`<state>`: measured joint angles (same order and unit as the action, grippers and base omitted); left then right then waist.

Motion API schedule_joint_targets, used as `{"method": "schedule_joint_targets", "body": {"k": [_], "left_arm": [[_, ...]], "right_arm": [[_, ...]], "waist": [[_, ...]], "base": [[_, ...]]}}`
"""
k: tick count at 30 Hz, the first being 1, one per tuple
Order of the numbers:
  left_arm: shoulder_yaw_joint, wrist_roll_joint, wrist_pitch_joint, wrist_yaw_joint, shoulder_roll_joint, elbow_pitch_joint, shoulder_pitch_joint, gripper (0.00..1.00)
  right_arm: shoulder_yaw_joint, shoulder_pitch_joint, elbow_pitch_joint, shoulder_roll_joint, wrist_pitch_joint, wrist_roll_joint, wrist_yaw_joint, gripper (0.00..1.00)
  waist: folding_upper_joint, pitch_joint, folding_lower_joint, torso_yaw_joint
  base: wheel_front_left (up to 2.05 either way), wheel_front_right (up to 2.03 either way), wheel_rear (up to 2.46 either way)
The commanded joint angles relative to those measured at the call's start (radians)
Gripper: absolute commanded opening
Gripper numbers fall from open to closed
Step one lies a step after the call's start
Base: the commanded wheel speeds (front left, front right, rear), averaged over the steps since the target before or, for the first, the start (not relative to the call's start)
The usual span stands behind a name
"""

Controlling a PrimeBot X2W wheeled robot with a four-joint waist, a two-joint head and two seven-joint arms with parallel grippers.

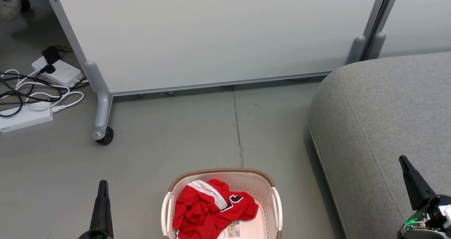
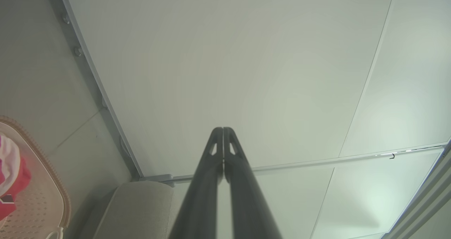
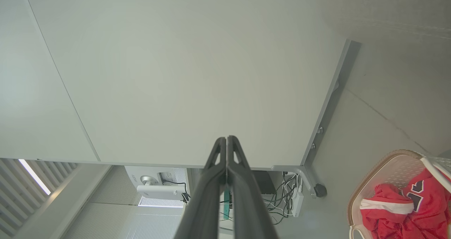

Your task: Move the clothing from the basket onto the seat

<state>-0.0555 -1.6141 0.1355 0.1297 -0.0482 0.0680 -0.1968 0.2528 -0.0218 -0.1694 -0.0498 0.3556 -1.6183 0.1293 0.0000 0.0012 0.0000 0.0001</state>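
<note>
Crumpled red clothing with a white band and black-and-white numerals lies in the cream basket on the floor at the bottom centre; it also shows in the right wrist view as red clothing inside the basket. The grey seat fills the right side. My left gripper stands shut to the left of the basket, its fingers pressed together. My right gripper is shut over the seat's front part, tips touching. Neither holds anything.
A white partition on grey wheeled feet stands behind the basket. Power strips and tangled cables lie on the floor at the far left. Bare grey floor stretches between the partition and the basket.
</note>
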Motion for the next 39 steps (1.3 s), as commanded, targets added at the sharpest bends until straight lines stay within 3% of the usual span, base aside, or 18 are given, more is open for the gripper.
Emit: {"method": "schedule_joint_targets", "body": {"k": [1,39], "left_arm": [[0.003,-0.001,-0.001,0.005,-0.002,0.004,-0.004,0.0],[0.003,-0.001,-0.001,0.005,-0.002,0.004,-0.004,0.0]], "right_arm": [[0.003,-0.008,0.001,-0.003,0.002,0.003,0.003,0.0],[0.003,-0.008,0.001,-0.003,0.002,0.003,0.003,0.0]], "waist": [[0.0,0.0,0.0,0.0],[0.0,0.0,0.0,0.0]], "base": [[0.0,0.0,0.0],[0.0,0.0,0.0]]}}
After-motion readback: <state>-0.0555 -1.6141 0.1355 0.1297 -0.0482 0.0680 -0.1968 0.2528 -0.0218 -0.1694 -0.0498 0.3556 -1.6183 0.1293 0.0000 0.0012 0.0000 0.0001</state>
